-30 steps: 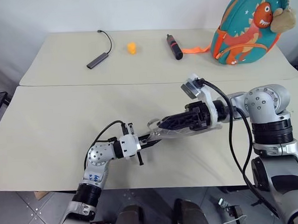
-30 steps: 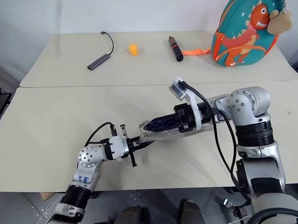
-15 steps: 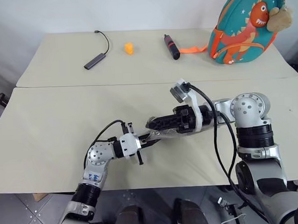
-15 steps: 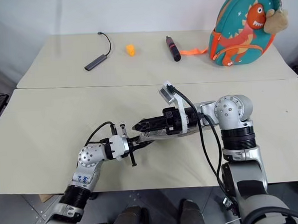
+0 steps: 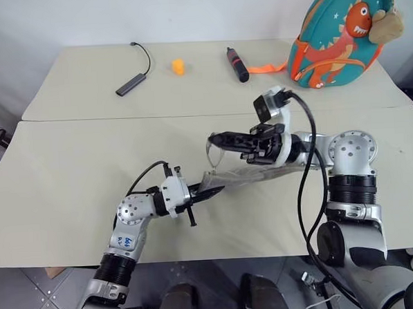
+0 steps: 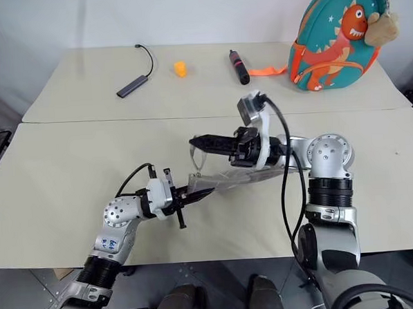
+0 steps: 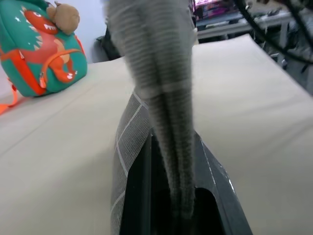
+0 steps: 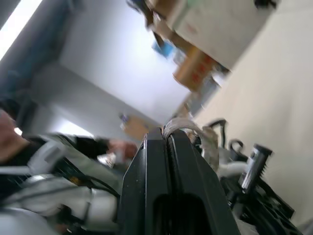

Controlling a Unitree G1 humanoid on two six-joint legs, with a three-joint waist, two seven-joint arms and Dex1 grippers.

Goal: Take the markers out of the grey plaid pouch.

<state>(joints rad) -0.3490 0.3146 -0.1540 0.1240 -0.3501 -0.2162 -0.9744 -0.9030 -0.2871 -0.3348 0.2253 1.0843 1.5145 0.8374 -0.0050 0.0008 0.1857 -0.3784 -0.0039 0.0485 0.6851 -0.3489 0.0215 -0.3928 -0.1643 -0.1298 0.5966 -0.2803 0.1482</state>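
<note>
The grey plaid pouch (image 5: 246, 176) hangs stretched just above the near table, one end pinched in my left gripper (image 5: 207, 192), which is shut on the fabric. In the left wrist view the pouch (image 7: 156, 93) runs up and away between the black fingers (image 7: 139, 191). My right gripper (image 5: 213, 137) hovers above the pouch's left half, shut on the pale ring zipper pull (image 5: 211, 154), which loops down from its tips. That ring (image 8: 188, 128) also curls past the closed fingertips in the right wrist view. The markers are hidden.
On the far table stand a teal dinosaur backpack (image 5: 335, 33), a black cylinder with an orange strap (image 5: 238, 63), a small orange object (image 5: 178, 66) and a grey adapter with a cable (image 5: 133, 82). A seam (image 5: 121, 117) divides the two tables.
My right gripper has closed and risen off the pouch, taking the ring pull up with it. The left gripper has kept its hold in place.
</note>
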